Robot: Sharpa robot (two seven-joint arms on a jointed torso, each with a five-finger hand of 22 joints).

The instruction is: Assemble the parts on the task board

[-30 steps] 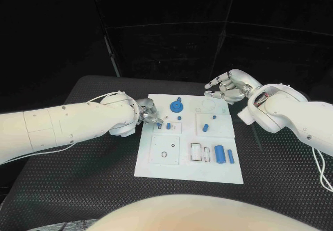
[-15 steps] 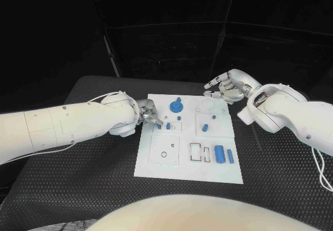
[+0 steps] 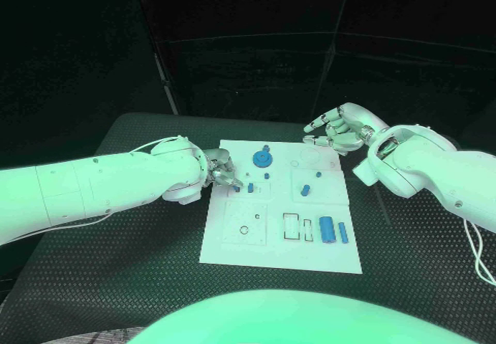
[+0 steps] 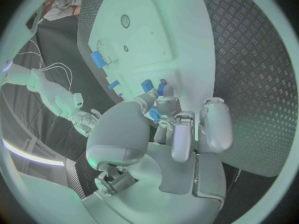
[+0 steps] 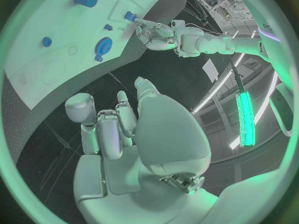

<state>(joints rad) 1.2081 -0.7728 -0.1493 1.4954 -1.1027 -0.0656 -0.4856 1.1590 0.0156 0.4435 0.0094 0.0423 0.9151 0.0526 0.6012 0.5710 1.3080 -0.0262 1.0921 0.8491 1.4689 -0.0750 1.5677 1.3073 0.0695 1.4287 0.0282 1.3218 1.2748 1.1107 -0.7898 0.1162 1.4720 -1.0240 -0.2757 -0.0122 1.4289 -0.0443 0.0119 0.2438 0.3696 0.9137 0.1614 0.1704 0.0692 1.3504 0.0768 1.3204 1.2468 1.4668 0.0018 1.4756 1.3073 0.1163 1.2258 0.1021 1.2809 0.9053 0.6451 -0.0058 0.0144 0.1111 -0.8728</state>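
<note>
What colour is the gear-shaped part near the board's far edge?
Blue: the gear-shaped part on the task board, clearest in the head view.

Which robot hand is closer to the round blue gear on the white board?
The left hand. It sits at the task board's left edge, just beside and below the blue gear. The right hand hovers past the board's far right corner, farther from the gear.

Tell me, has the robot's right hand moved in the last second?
No. The right hand hovers at the same spot beyond the white task board's far right corner.
</note>
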